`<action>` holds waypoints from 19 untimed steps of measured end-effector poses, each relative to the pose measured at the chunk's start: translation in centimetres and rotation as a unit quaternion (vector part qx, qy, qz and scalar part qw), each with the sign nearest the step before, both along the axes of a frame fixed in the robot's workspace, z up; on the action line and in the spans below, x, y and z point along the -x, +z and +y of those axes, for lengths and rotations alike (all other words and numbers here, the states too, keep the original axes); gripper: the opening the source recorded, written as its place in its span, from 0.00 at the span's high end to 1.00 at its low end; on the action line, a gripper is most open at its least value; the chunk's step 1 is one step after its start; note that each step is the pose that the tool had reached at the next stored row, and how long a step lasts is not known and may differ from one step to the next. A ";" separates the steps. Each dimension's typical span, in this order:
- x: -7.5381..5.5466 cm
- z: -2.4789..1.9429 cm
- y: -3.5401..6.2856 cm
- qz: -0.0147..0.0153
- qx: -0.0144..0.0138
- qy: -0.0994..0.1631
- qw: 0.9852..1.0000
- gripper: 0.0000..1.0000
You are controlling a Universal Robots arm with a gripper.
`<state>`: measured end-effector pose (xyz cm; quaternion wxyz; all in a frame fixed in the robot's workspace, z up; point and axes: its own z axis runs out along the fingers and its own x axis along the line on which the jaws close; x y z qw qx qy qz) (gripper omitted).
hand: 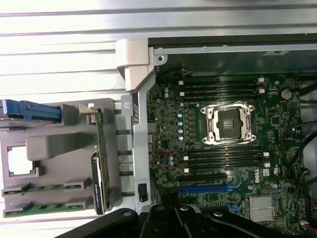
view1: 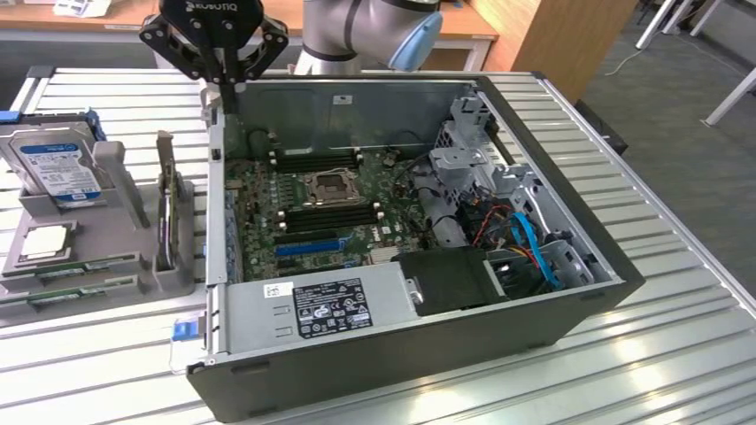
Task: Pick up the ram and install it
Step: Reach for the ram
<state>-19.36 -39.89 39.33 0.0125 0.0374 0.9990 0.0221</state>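
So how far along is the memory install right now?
Nothing looks done: the memory slots look empty. Nothing is in hand: the fingers are shut and empty, above the edge of the case. Both memory sticks lie in the tray, so pickup and install remain.

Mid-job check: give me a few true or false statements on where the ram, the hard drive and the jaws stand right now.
1. The gripper has its jaws shut. True.
2. A ram stick is already seated in the motherboard. False: both ram sticks lie in the grey holder beside the case, and the memory slots look empty.
3. The case is open, with the motherboard exposed. True.
4. The hard drive sits inside the case. False: it stands in the grey holder, on the exterior view's left of the case.
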 end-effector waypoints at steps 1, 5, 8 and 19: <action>0.1 0.00 0.00 0.000 0.000 0.000 1.000 0.90; 0.5 0.00 0.00 0.000 0.000 0.000 1.000 0.90; 0.7 0.00 0.00 0.000 0.000 0.000 1.000 0.90; 1.7 0.00 0.00 0.000 0.000 0.000 1.000 0.90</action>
